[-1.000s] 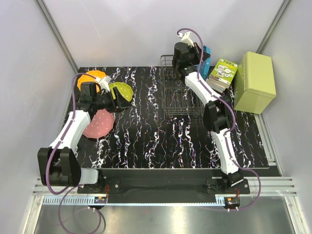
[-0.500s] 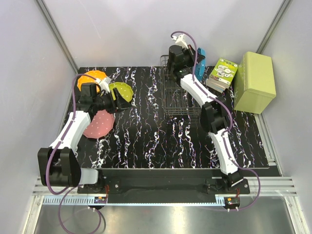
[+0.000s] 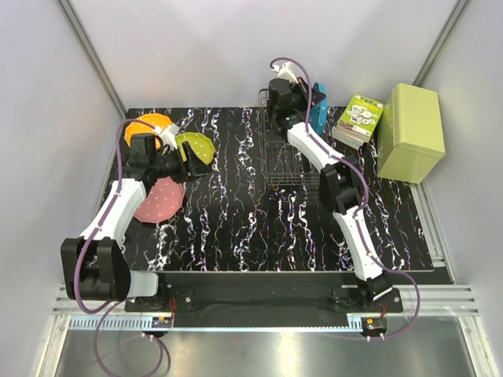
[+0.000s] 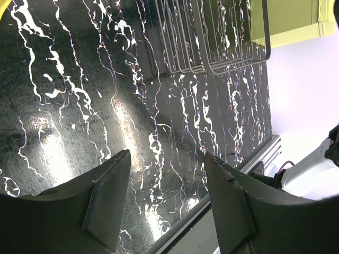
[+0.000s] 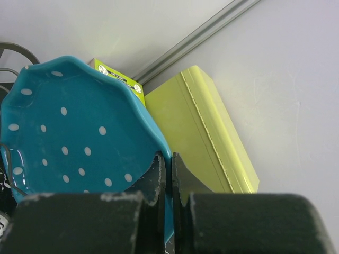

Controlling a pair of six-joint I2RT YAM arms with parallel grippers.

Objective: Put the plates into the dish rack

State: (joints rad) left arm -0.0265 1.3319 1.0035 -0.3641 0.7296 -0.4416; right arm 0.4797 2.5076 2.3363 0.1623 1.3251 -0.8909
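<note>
My right gripper [image 5: 170, 164] is shut on the rim of the blue plate [image 5: 74, 137], pinching it edge-on. In the top view it holds the blue plate [image 3: 318, 107] upright, raised above the back right corner of the black wire dish rack [image 3: 295, 161]. At the left, my left gripper [image 3: 193, 162] stands open just in front of the yellow-green plate [image 3: 196, 145]. The orange plate [image 3: 145, 126] lies behind it and the pink plate [image 3: 159, 199] in front. In the left wrist view the left gripper [image 4: 167, 154] has nothing between its fingers, only the marbled table beneath.
A light green box [image 3: 409, 132] stands at the back right, with a printed green packet [image 3: 358, 119] between it and the rack. The rack's near corner [image 4: 212, 37] and the box [image 4: 286, 21] show in the left wrist view. The table's front edge [image 3: 275, 271] lies near the arm bases.
My right arm has moved slightly left with the blue plate, still over the rack's back right corner. The left arm has not moved.
</note>
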